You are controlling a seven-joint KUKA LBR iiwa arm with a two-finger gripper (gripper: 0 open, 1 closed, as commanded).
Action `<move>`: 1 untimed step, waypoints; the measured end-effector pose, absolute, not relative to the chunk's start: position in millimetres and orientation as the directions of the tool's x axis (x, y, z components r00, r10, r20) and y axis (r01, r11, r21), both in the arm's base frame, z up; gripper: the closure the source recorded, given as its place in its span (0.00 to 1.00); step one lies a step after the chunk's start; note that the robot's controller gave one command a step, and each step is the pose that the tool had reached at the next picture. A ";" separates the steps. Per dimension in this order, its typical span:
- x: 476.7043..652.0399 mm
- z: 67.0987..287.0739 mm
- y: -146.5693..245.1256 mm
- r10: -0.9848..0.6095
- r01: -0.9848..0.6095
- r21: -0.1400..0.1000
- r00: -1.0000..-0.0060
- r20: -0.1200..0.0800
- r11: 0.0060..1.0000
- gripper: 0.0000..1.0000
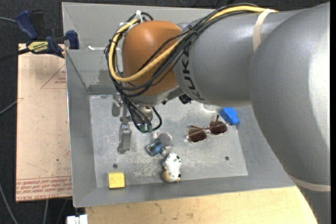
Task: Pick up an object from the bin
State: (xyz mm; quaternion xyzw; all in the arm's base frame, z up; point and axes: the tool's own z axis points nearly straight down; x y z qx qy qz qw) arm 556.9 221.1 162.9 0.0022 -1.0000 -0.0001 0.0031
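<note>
Bin (79, 113) holds one sunglasses pair (207, 132), one yellow cube (116, 180), one blue block (229, 116).

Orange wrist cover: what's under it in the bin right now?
The pincer hangs below it over grey bin floor, a small blue-and-grey thing lying near it. Floor straight beneath the cover is hidden.

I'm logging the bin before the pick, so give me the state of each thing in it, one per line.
gripper: lowered near the floor, left part of the bin.
sunglasses: lying loose, right of centre.
yellow block: flat on the floor, near-left corner, untouched.
white toy figure: lying by the near edge.
blue piece: lying beside the arm.
small blue-grey thing: lying beside the toy figure.
</note>
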 end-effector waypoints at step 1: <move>558.6 167.7 219.8 0.000 0.000 0.002 -1.000 0.000 1.000 0.00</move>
